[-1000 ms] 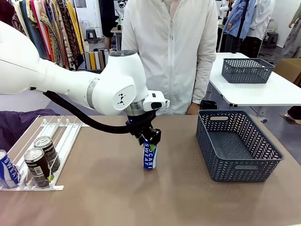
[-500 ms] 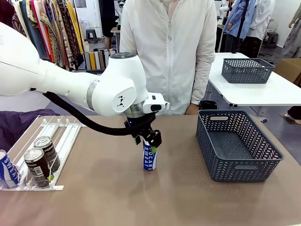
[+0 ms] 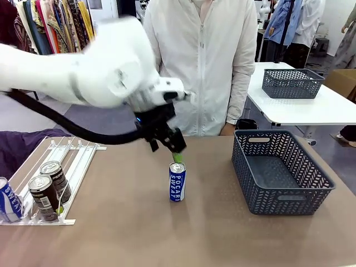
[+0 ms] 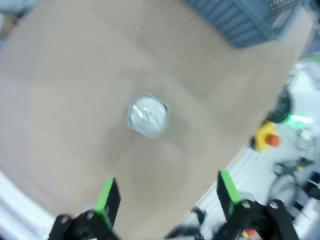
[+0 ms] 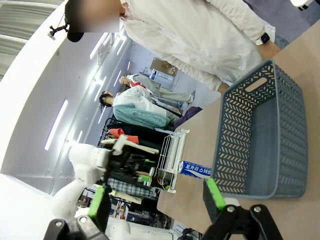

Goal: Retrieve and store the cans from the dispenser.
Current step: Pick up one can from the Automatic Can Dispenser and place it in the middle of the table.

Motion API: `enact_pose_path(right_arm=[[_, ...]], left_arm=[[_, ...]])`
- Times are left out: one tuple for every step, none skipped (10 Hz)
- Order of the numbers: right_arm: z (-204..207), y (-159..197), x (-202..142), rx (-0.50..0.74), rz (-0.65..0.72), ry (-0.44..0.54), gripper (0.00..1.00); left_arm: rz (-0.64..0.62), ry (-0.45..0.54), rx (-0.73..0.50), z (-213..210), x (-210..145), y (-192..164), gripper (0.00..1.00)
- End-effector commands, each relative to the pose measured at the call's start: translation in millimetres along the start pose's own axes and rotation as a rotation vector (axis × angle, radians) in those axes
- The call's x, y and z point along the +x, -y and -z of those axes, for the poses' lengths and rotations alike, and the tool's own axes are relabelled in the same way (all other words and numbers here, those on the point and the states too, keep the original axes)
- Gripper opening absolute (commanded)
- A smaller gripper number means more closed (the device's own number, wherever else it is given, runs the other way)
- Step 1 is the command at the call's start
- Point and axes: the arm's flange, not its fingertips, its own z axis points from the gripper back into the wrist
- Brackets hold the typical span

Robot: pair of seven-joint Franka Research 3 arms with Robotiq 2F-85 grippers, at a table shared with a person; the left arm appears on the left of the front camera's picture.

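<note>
Our left gripper (image 3: 168, 149) is rising away from the blue can (image 3: 177, 182), fingers spread and clear of it; the can stands upright on the table (image 3: 128, 233), between the rack (image 3: 78, 158) and the grey basket (image 3: 283, 172); other cans (image 3: 44, 196) sit at the rack's near end; our right gripper (image 5: 155, 200) is spread too, holding nothing.

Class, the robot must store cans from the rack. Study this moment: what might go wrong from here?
1. The open left pincer is rising away from the blue can, which stands free and upright on the table: if it comes back down, a sideways swing may clip its top and topple it.
2. The can stands apart from the basket; a toppled can might roll off the table.
</note>
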Motion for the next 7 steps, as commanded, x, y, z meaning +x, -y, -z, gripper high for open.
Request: enact_pose_path(right_arm=[[2,-3,4,0.02,-0.016,0.024,1.0],[2,-3,4,0.02,-0.016,0.024,1.0],[2,-3,4,0.02,-0.016,0.024,1.0],[2,-3,4,0.02,-0.016,0.024,1.0],[2,-3,4,0.02,-0.016,0.024,1.0],[2,-3,4,0.02,-0.016,0.024,1.0],[2,-3,4,0.02,-0.016,0.024,1.0]], left_arm=[[-0.029,0.063,-0.122,-79,-70,-49,1.0],[-0.092,0.135,-0.201,-120,-109,-87,1.0],[-0.18,0.198,-0.265,-155,-155,-127,1.0],[-0.276,0.257,-0.37,-183,-211,-170,1.0],[-0.398,0.35,-0.426,-197,-261,-205,1.0],[-0.483,0.424,-0.528,-204,-313,-236,1.0],[-0.491,0.505,-0.672,-202,-367,-263,1.0]])
